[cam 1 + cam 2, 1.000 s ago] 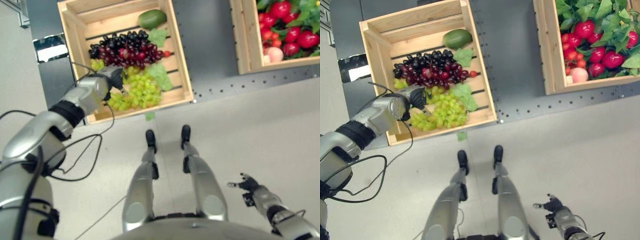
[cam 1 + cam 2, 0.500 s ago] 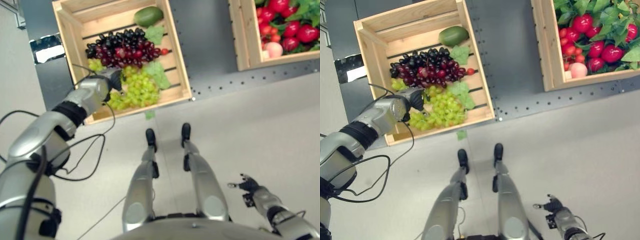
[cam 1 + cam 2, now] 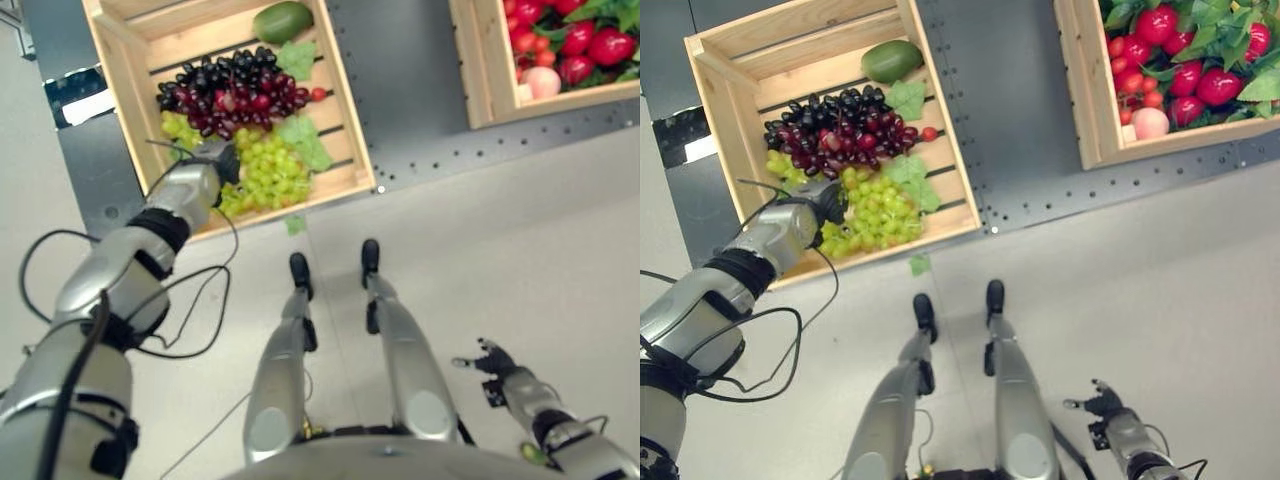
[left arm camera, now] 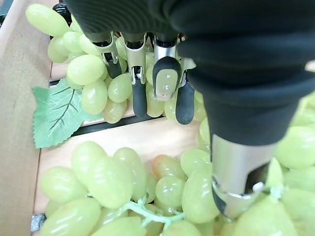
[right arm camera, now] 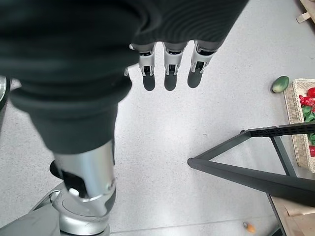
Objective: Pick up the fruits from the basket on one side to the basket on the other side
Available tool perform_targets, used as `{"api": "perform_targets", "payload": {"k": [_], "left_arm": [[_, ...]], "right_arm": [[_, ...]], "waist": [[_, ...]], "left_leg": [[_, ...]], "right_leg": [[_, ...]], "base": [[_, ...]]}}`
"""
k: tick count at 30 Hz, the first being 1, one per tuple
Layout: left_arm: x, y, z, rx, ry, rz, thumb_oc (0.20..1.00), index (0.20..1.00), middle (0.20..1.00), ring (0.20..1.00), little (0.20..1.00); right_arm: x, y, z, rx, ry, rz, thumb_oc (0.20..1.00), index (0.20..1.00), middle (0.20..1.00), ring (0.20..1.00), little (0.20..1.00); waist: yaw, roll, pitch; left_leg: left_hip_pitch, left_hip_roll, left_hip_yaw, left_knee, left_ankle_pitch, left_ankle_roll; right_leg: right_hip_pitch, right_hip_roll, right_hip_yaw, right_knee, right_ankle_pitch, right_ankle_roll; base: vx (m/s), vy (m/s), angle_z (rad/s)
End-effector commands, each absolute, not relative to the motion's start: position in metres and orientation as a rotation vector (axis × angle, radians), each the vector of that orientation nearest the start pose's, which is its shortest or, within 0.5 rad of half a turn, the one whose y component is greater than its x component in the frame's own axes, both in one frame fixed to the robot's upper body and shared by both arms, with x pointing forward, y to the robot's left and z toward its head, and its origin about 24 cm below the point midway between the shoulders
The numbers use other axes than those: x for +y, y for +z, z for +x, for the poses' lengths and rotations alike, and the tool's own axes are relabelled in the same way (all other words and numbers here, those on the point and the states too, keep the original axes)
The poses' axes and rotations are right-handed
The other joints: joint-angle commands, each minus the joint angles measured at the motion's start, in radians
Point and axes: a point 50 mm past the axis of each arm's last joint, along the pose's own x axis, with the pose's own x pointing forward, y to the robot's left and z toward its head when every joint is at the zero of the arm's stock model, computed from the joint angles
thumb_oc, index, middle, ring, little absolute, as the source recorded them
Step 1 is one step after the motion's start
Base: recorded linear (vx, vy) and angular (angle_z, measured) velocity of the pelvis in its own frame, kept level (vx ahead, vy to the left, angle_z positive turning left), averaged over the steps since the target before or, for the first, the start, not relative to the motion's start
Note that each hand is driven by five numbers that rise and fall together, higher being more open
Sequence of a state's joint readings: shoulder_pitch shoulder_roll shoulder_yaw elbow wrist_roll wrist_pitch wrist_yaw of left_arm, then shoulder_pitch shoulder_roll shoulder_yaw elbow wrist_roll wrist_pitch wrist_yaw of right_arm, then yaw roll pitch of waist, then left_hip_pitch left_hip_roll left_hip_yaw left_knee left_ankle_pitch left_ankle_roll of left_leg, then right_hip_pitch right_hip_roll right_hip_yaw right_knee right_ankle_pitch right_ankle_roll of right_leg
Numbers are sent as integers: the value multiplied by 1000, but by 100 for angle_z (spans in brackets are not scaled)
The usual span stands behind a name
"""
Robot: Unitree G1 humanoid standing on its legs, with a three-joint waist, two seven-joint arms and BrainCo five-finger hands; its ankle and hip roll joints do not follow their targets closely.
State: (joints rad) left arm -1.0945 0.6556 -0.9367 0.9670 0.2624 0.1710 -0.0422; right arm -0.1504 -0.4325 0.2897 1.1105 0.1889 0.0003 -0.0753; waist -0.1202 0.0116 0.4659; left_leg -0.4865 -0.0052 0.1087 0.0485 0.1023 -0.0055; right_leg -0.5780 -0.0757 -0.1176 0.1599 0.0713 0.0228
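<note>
A: Left wrist cam?
B: Left hand sits low over the green grapes, dark fingertips touching the berries, fingers fairly straight, nothing clamped.
A: Thumb?
B: Silver thumb down among the grapes.
A: Anything else?
B: Green leaf against the crate wall, lying on the wooden slats.

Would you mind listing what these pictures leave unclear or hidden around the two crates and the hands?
- Left hand: its fingers reach into the green grapes; in the eye views its own wrist hides the grip, and the wrist view does not settle it.
- Right crate: cut off by the eye views' top and right edges.
- Left crate: far end cut off in the left eye view.
- Right hand: small in the eye views, open over the floor.
</note>
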Motion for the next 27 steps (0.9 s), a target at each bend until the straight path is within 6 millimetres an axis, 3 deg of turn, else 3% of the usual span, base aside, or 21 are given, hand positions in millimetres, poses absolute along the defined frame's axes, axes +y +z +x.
{"api": "perform_targets", "payload": {"k": [1,5,7,8,9,13,19,27], "left_arm": [[202,113,400,285,-213,1457,1000,1000,1000,1000,1000],[204,95,394,335,-229,1435,1000,1000,1000,1000,1000],[203,91,392,340,-232,1426,1000,1000,1000,1000,1000],[204,88,391,346,-232,1417,1000,1000,1000,1000,1000],[203,85,390,351,-237,1410,1000,1000,1000,1000,1000],[203,80,387,355,-251,1384,1000,1000,1000,1000,1000],[206,83,385,337,-243,1356,1000,1000,1000,1000,1000],[199,108,385,185,-222,1195,1000,1000,1000,1000,1000]], "right_arm": [[-307,-111,153,994,-185,-479,1000,1000,1000,1000,1000],[-308,-108,157,977,-187,-487,1000,1000,1000,1000,1000],[-308,-107,159,971,-189,-488,1000,1000,1000,1000,1000],[-308,-106,160,968,-187,-489,1000,1000,1000,1000,1000],[-308,-106,161,970,-188,-492,1000,1000,1000,1000,1000],[-309,-105,161,971,-190,-497,1000,1000,1000,1000,1000],[-309,-104,164,968,-184,-504,1000,1000,1000,1000,1000],[-309,-109,155,1001,-183,-493,1000,1000,1000,1000,1000]], "waist": [[-31,4,53],[-29,5,53],[-27,4,53],[-29,1,54],[-26,4,53],[-25,1,54],[-18,6,54],[2,23,36]], "left_leg": [[-40,-30,-27,148,-123,19],[-40,-31,-29,151,-125,20],[-40,-32,-30,148,-123,20],[-54,-34,-22,146,-95,25],[-38,-33,-32,145,-122,20],[-49,-34,-27,145,-95,24],[-41,-36,-31,144,-93,23],[-10,-41,-39,129,-89,19]], "right_leg": [[22,23,-10,66,-65,72],[24,22,-10,65,-64,71],[23,23,-10,63,-62,71],[13,20,-15,55,-37,63],[26,23,-10,60,-60,72],[17,19,-19,56,-36,64],[30,16,-24,50,-35,62],[60,15,-34,42,-37,63]], "base": [[0,0,0],[0,0,0],[-46,-3,0],[0,0,0],[0,0,0],[-42,-3,0],[0,0,0],[1,-1,0]]}}
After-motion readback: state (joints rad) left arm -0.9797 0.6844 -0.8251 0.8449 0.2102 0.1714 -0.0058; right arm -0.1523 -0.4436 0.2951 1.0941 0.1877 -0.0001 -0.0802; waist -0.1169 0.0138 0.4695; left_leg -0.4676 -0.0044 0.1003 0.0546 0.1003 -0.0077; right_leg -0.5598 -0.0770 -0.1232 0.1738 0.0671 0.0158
